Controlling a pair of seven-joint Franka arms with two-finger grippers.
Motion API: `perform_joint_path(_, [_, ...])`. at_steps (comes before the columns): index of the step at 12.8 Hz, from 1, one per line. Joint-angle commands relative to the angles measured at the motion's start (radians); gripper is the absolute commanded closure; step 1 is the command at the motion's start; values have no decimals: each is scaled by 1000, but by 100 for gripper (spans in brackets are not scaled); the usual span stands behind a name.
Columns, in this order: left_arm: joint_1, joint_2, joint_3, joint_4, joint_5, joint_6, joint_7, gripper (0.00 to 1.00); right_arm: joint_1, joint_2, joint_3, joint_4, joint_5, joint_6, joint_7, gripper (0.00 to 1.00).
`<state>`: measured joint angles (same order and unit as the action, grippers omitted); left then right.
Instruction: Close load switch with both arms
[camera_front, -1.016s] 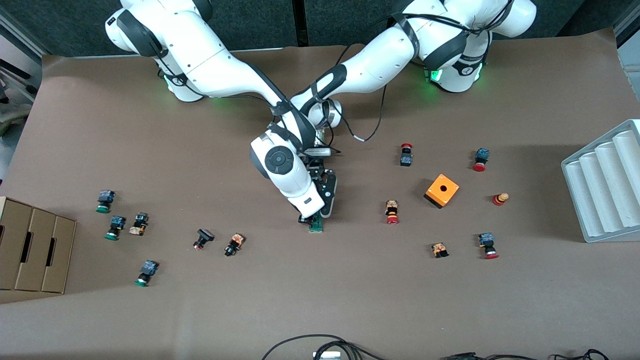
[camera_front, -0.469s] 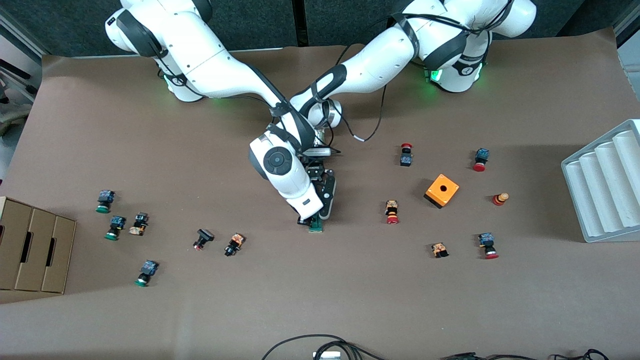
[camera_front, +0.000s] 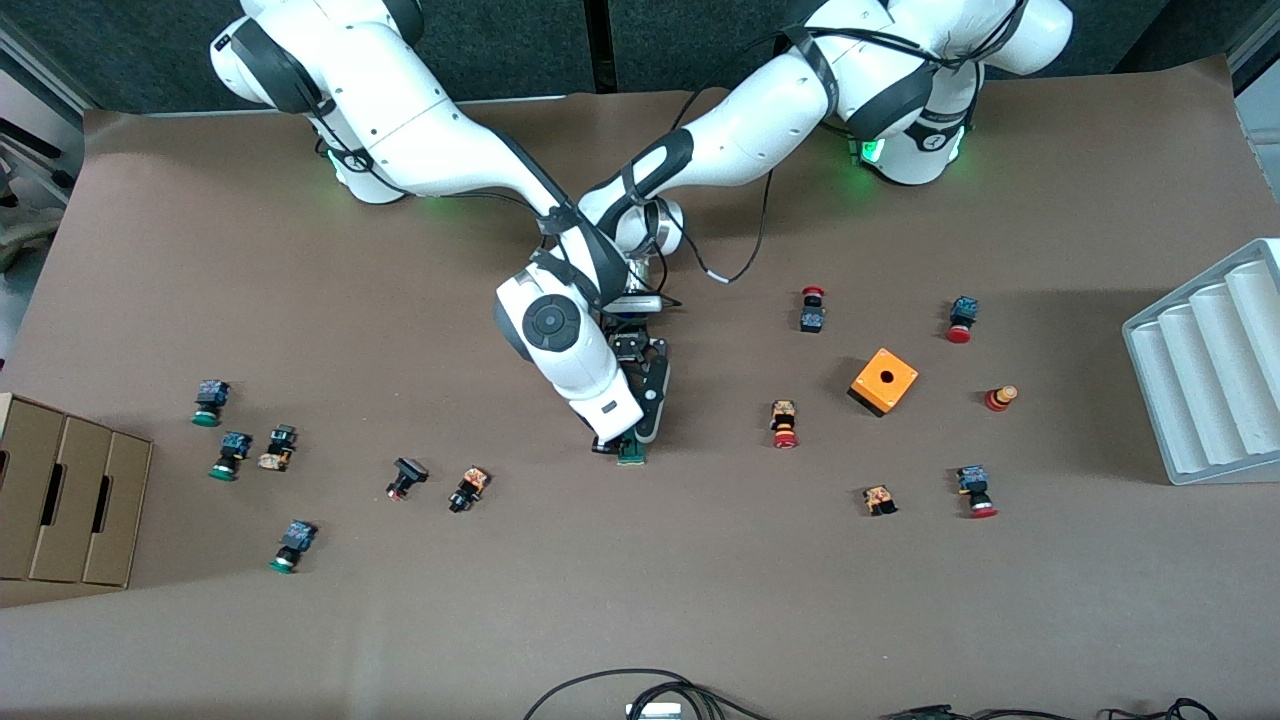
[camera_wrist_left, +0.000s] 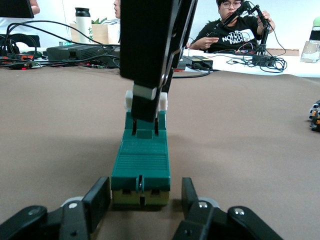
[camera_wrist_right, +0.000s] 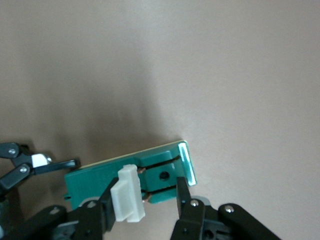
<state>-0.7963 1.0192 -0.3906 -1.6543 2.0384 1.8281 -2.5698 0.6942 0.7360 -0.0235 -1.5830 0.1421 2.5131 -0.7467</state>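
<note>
From the front camera, both my arms cross over the middle of the table and meet at the load switch (camera_front: 631, 454), a little green block lying flat on the brown table (camera_front: 700, 600). My right gripper (camera_front: 618, 440) is down on it, and my left gripper (camera_front: 645, 432) sits just beside, touching the same block. An orange box (camera_front: 884, 381) with a hole is well apart, toward my left arm's end, with small push buttons scattered around it.

Left wrist cam: the switch runs straight out ahead of my left gripper (camera_wrist_left: 145, 192). My two fingers (camera_wrist_left: 97, 195) sit partly open around its near end, one on each side, not clamped onto it. At the other end of the block my right gripper (camera_wrist_left: 146, 107) comes down from above onto the white sliding piece (camera_wrist_left: 131, 98).

Right wrist cam: my right gripper (camera_wrist_right: 145, 200) straddles the green body (camera_wrist_right: 165, 175) across its width, fingers half open and not pinching the switch. The white piece (camera_wrist_right: 127, 200) is right against one finger. My left gripper's fingertip (camera_wrist_right: 55, 164) touches the block's far end.
</note>
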Motion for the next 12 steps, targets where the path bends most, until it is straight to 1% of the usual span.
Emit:
perform_joint_path(1, [-15, 35, 10, 31, 13, -9, -23, 35, -8, -6, -3, 9, -4, 18, -3, 52])
perform_joint_path(10, [-15, 35, 10, 31, 13, -13, -23, 35, 2, -4, -3, 12, -4, 18, 3, 54])
perform_joint_path(12, [-15, 35, 10, 31, 13, -15, -23, 35, 2, -3, -3, 12, -4, 22, 3, 56])
